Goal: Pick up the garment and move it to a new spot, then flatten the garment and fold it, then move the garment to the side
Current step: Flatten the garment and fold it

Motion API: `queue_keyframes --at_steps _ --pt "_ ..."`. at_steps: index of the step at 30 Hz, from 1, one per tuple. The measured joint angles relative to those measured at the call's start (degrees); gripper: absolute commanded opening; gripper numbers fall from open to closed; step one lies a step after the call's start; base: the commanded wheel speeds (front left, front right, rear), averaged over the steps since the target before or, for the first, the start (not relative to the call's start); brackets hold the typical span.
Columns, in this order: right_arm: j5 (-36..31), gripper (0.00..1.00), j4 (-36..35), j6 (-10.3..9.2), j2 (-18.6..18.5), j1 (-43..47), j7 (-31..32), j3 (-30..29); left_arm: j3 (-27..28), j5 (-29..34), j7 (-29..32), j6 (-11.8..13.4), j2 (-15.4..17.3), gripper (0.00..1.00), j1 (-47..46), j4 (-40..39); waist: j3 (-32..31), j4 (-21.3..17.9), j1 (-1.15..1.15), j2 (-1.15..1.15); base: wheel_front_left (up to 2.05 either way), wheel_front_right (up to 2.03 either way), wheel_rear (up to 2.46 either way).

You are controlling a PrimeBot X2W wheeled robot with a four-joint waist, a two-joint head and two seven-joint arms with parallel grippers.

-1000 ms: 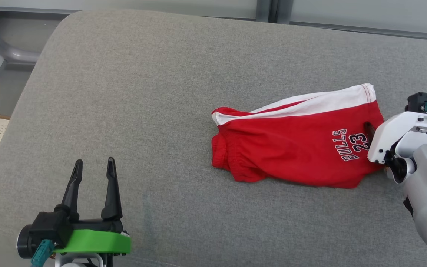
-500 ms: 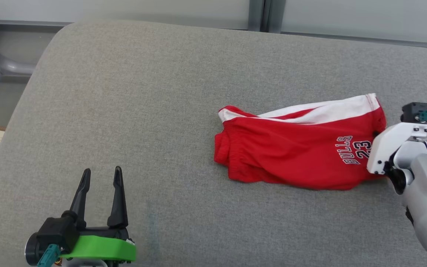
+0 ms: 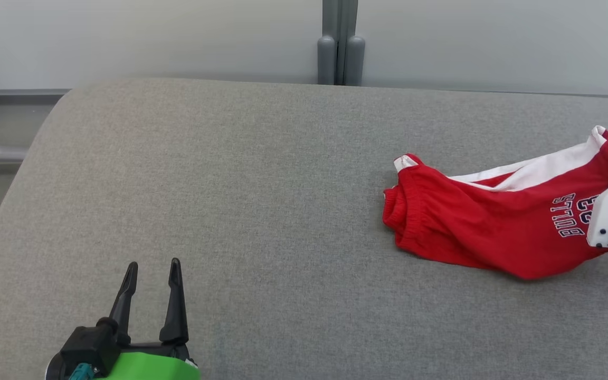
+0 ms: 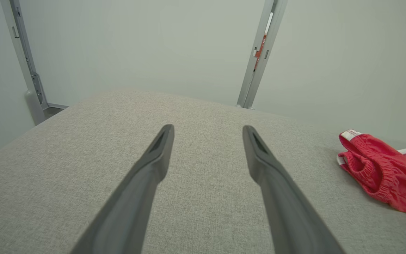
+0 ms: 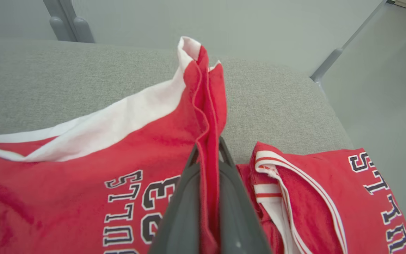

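Where my head looks down, the red garment lies at the right of the grey bench, with my left gripper well apart from it. From my left wrist, that gripper stands wide over bare bench. From my right wrist, my right gripper pinches the garment's raised hem.

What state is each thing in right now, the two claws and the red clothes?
left gripper: open, empty.
right gripper: shut on the hem of the red shorts.
red shorts: crumpled, gripped end raised, rest lying on the grey cushion.
second red garment: lying on the cushion, untouched.
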Motion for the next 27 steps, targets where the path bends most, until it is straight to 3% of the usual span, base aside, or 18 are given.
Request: queue_keyframes --at_steps 3,9,15,24,27 --pt "-3.11 0.00 -1.09 -0.01 1.80 -1.01 0.92 -1.29 -0.01 -0.05 0.00 0.07 0.00 1.00 0.74 0.12 -1.25 -0.65 0.00 0.00 0.00 0.00 0.00" --pt "-6.79 0.00 -4.11 -0.01 9.79 -2.89 5.20 -1.80 0.03 -0.46 0.00 0.11 0.00 1.00 1.26 0.44 -2.96 -1.50 0.00 0.00 0.00 0.00 0.00" --pt "-8.78 0.00 -5.98 -0.01 16.90 -2.82 8.45 -1.40 -1.35 -1.14 0.00 0.10 0.00 1.00 1.30 0.85 -3.41 0.04 0.00 0.00 0.00 0.00 0.00" --pt "-9.48 0.00 -7.06 -0.01 19.84 -1.26 10.93 -0.01 -2.59 -1.80 0.00 0.14 -0.01 1.00 1.22 1.19 -3.05 3.80 0.00 0.00 0.00 0.00 0.00" --pt "-6.50 0.00 -6.72 -0.01 19.79 -0.77 11.12 2.48 -2.88 -1.94 0.00 0.29 -0.01 1.00 1.13 1.22 -2.76 4.80 0.00 0.00 0.00 0.00 0.00"
